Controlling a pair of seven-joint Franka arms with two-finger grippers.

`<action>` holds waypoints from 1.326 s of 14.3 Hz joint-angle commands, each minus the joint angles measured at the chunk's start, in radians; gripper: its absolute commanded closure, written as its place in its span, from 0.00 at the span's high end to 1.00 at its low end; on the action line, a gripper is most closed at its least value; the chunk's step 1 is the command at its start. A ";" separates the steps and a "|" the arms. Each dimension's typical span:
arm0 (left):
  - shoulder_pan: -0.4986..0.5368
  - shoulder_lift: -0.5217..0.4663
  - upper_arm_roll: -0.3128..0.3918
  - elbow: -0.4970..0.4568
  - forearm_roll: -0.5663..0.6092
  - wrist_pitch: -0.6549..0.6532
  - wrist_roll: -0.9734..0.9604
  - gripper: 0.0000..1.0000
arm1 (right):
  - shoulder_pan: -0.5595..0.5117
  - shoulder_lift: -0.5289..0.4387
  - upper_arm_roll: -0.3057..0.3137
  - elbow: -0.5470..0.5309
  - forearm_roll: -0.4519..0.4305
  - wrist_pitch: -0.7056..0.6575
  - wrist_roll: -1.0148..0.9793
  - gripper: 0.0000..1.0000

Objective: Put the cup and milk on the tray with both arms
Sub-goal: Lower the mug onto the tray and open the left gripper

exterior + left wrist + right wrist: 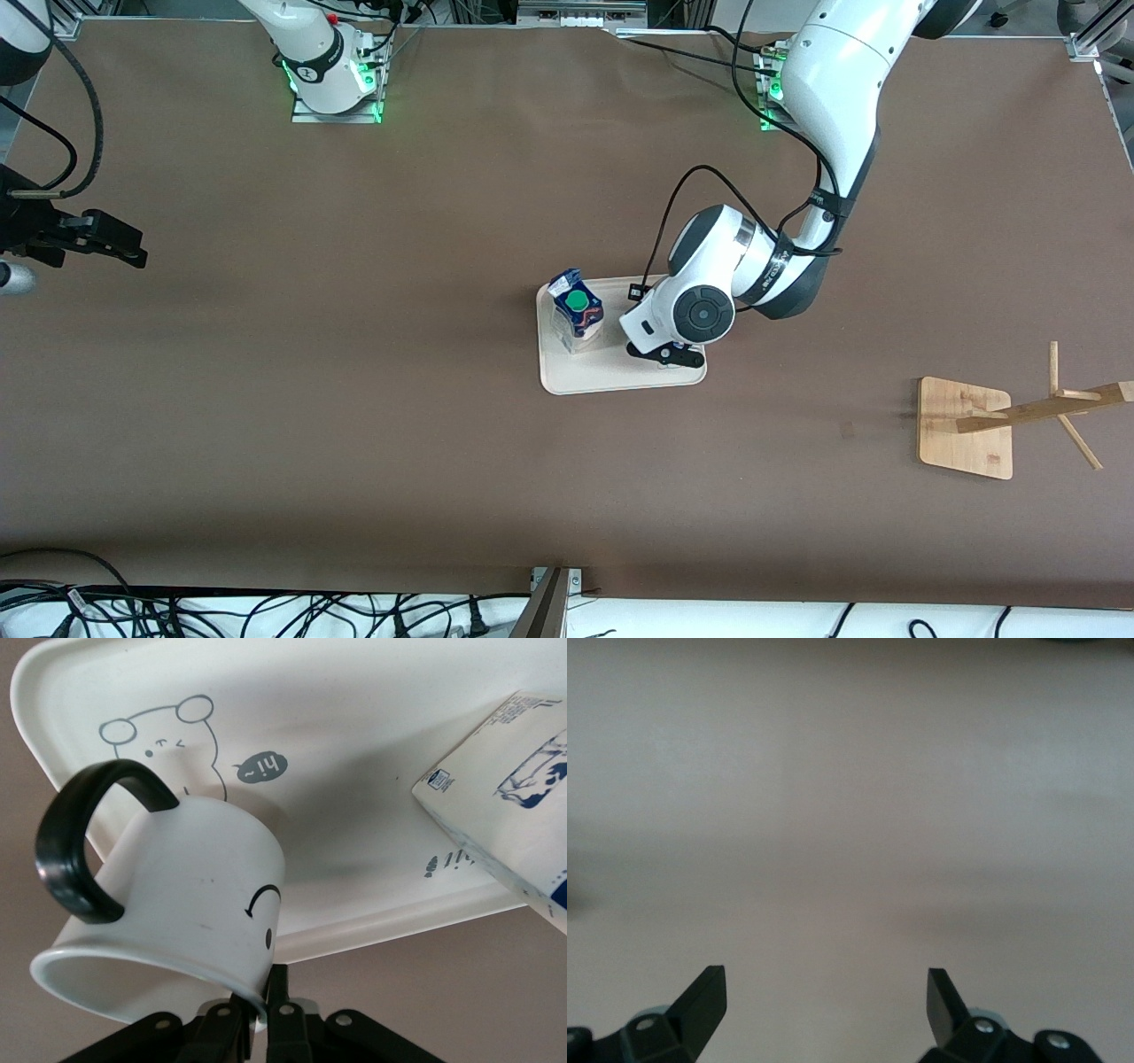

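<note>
Left gripper [261,1014] is pinched tight on the rim of the cup [168,895], jaws closed right down on the wall, cup tilted with its mouth toward the wrist camera and the black handle [75,846] sticking up. In the front view this gripper [666,353] hangs over the tray [620,377], at the end toward the left arm's side of the bench; the cup itself is hidden under the wrist there. Cannot tell if the cup base touches the tray floor yet. Milk [576,310] already stands on the tray at the end toward the right arm, close beside the cup but apart. Step in hand looks like setting the cup down: level it first so the base lands flat, lower straight, keep it inside the raised rim and clear of the carton, release only once seated, then lift straight up so the rim doesn't get dragged. Right gripper [826,1005] waits over bare bench [354,399] toward the right arm's end, jaws wide apart, holding nothing. Wooden rack [970,425] sits well apart, toward the left arm's end.
</note>
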 commanded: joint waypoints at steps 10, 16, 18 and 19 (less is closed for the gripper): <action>-0.017 -0.026 0.080 0.029 -0.114 -0.002 -0.002 1.00 | -0.004 -0.061 -0.002 -0.044 -0.014 -0.048 -0.036 1.00; 0.098 -0.209 0.146 0.011 -0.108 -0.084 0.003 1.00 | -0.038 -0.059 -0.025 -0.059 -0.038 -0.033 -0.038 1.00; 0.182 -0.266 0.146 0.008 -0.106 -0.103 0.006 1.00 | -0.035 -0.057 -0.023 -0.055 -0.069 -0.033 -0.038 1.00; 0.225 -0.292 0.146 0.009 -0.106 -0.103 0.007 1.00 | -0.035 -0.054 -0.023 -0.052 -0.069 -0.031 -0.038 1.00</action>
